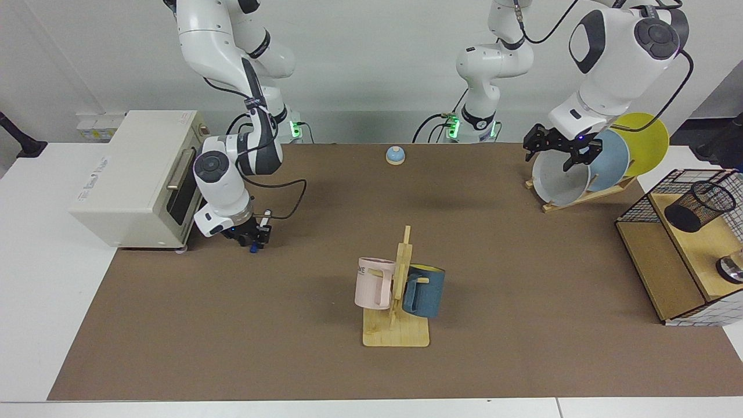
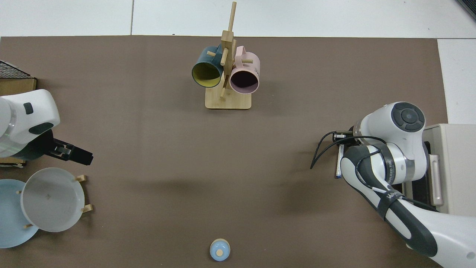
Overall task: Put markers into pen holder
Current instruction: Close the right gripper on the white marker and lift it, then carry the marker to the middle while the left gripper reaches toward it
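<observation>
A: Where is the marker?
B: Pinched in the right claw, low over the surface beside the toaster oven.
A: And the pen holder?
B: At the opposite edge, upright on the wire shelf; the mug rack stands between. The left claw hangs spread by the plates.

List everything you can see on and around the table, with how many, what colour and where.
marker: 1, white with blue cap, at the right claw, by the oven
pen holder: 1, black mesh, upright on the shelf
shelf: 1, black wire, table's end
oven: 1, cream, opposite end
mugs: 2, pink and blue, on the wooden stand
plates: 3, grey, blue, yellow, in a rack
bell: 1, blue, far edge
right claw: low at the marker
left claw: open, raised before the plates
</observation>
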Tool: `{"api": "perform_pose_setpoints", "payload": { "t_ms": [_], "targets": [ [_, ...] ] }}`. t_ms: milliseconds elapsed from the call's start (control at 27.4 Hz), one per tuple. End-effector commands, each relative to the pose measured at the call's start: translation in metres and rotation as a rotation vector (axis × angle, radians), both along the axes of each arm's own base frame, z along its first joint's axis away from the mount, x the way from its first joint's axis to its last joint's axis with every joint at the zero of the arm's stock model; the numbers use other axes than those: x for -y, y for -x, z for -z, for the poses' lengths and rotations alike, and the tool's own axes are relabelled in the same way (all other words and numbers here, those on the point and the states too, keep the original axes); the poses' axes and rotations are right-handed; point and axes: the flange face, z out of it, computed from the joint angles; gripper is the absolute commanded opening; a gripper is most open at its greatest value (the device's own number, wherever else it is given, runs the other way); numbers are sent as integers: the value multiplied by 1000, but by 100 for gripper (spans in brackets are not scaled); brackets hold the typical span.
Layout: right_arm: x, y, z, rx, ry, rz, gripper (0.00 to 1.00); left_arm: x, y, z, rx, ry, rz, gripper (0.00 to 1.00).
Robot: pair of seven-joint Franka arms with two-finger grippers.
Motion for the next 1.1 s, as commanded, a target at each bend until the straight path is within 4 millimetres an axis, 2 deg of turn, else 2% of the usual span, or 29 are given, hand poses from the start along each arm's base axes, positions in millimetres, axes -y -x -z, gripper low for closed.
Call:
{"api": "perform_pose_setpoints", "payload": {
  "t_ms": [0, 110, 256, 439, 548, 622, 768, 987, 1060],
  "targets": [
    [-6, 0, 7, 15, 17, 24, 0, 1, 3, -20, 60, 7, 10, 100],
    [-6, -2, 5, 19, 16, 24, 0, 0, 3, -38, 90, 6, -6, 100],
    [-7, -6, 0, 28, 14, 28, 0, -6, 0, -45, 109, 8, -40, 100],
    [-7, -12, -22, 34, 3, 52, 0, 0, -6, -51, 150, 12, -42, 100],
    [-8, -14, -43, 20, -7, 99, 0, 9, -7, -51, 158, 14, -16, 100],
    [-18, -14, -59, 12, -30, 120, 0, 25, -4, -52, 162, 17, 40, 100],
    [-37, -15, -94, -5, -95, 179, 0, 41, -2, -52, 165, 26, 186, 100],
    [-63, -13, -138, -33, -117, 272, 0, 47, -1, -50, 174, 71, 422, 100],
    [-77, -10, -153, -47, -131, 304, 0, 48, -1, -51, 180, 92, 497, 100]
  ]
}}
